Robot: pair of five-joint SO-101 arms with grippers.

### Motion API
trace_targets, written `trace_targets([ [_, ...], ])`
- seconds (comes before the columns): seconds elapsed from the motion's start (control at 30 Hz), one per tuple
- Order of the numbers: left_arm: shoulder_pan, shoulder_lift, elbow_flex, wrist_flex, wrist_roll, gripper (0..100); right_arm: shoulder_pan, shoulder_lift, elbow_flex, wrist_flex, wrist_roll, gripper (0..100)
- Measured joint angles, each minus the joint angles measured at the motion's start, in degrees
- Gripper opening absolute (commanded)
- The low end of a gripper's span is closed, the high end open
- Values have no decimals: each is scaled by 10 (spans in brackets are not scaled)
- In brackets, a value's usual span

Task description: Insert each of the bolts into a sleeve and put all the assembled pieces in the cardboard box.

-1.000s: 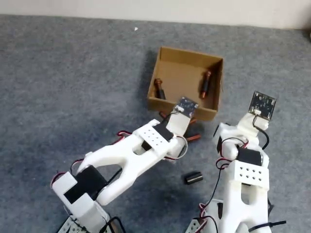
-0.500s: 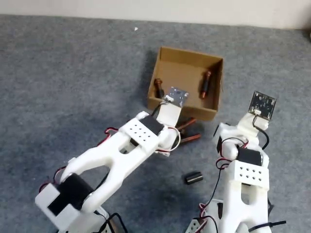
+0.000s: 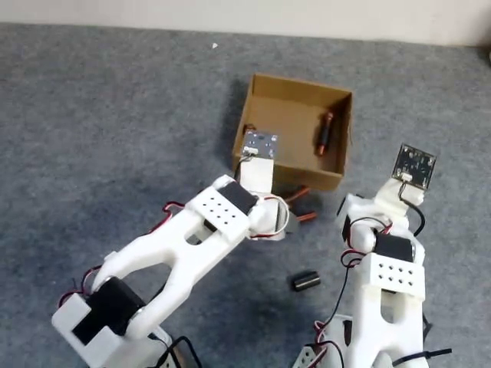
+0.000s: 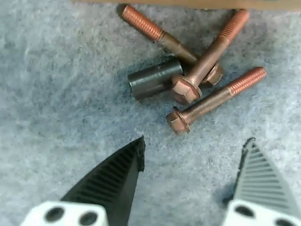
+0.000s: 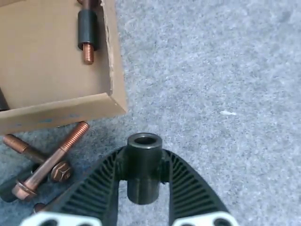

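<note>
1. Right gripper point(image 5: 143, 157) pinches a sleeve point(image 5: 141, 183) bore-up beside the cardboard box point(image 5: 61, 110), likely presenting it for a bolt.
2. Left gripper point(image 4: 195, 141) is spread wide over the loose bolts point(image 4: 214, 98) by the box wall, probably lining up a pick.
3. Two assembled pieces lie in the box.

Indoor workspace, grey carpet point(image 3: 107, 130), pale wall point(image 3: 230, 11)

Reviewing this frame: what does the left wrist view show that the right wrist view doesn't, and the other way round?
Left wrist, not right: the left gripper, open and empty above the carpet. Right wrist, not left: the right gripper shut on a sleeve, and the inside of the cardboard box with an assembled piece. Both: the loose bolts lying on the grey carpet beside the box.
</note>
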Motion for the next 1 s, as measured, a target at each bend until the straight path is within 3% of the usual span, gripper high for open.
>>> trace_targets([
  [0.2, 2, 16, 3, -29, 3, 319, 0, 0, 0, 0, 0, 6],
  [0.37, 4, 105, -11, -59, 3, 177, 0, 0, 0, 0, 0, 6],
  [0.57, -4, 169, -83, -33, 4, 50, 0, 0, 0, 0, 0, 6],
  [1.0, -135, 176, -114, -17, 4, 38, 0, 0, 0, 0, 0, 6],
])
